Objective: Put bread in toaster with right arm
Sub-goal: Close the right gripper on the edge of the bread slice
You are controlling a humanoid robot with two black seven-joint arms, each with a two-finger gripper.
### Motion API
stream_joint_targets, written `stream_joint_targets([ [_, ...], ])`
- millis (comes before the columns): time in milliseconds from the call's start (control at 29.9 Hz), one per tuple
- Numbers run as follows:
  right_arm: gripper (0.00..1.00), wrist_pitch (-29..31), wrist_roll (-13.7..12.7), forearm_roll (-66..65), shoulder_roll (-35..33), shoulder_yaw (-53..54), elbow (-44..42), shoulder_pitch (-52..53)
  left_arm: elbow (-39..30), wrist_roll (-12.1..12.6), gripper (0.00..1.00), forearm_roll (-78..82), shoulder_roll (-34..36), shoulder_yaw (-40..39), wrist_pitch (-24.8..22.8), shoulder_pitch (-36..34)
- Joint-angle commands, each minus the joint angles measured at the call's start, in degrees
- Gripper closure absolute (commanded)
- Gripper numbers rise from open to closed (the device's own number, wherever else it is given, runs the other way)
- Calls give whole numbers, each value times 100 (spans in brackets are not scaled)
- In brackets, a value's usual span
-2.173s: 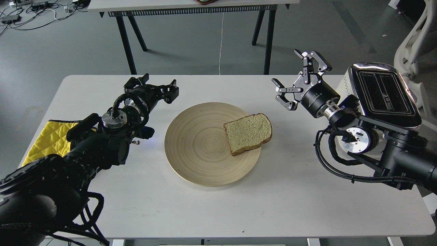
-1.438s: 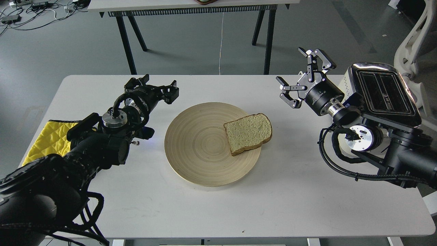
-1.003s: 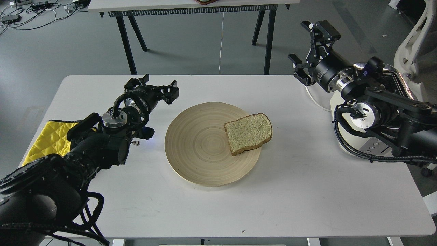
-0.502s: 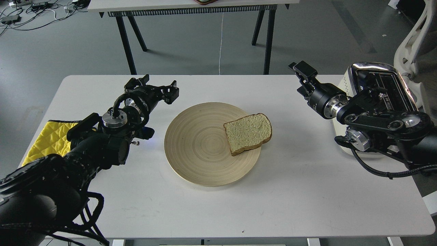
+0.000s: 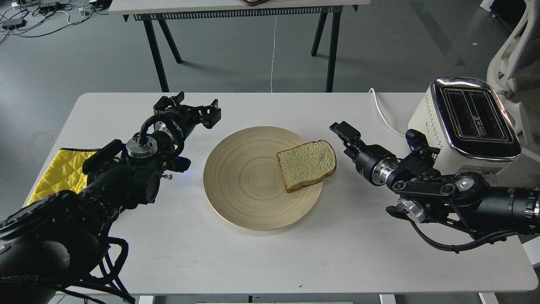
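The bread (image 5: 307, 164) lies flat on the right side of a round wooden plate (image 5: 244, 185), its right crust over the rim. The cream-white toaster (image 5: 468, 120) with chrome top and two empty black slots stands at the table's right rear. My right gripper (image 5: 345, 131) hangs low just right of the bread, not touching it, pointing back-left past its far corner. It is turned edge-on, so its fingers cannot be told apart. My left gripper (image 5: 188, 106) is open and empty, left of the plate's far edge.
A yellow quilted cloth (image 5: 57, 171) lies at the table's left edge under my left arm. The toaster's white cord (image 5: 381, 112) runs over the back edge. A white chair (image 5: 517, 46) stands behind the toaster.
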Motion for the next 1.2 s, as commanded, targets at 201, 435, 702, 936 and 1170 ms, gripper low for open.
stream_joint_targets([
  [201, 15, -2, -18, 0, 137, -394, 8, -1, 0, 0, 0, 3, 0, 0, 0, -1],
  [435, 25, -2, -18, -9, 137, -403, 35, -19, 0, 0, 0, 3, 0, 0, 0, -1],
  [702, 52, -2, -18, 0, 146, -394, 35, -28, 0, 0, 0, 3, 0, 0, 0, -1],
  [936, 53, -2, -9, 0, 155, -394, 43, -28, 0, 0, 0, 3, 0, 0, 0, -1],
  [1170, 54, 6, -9, 0, 216, -377, 43, -28, 0, 0, 0, -5, 0, 0, 0, -1],
])
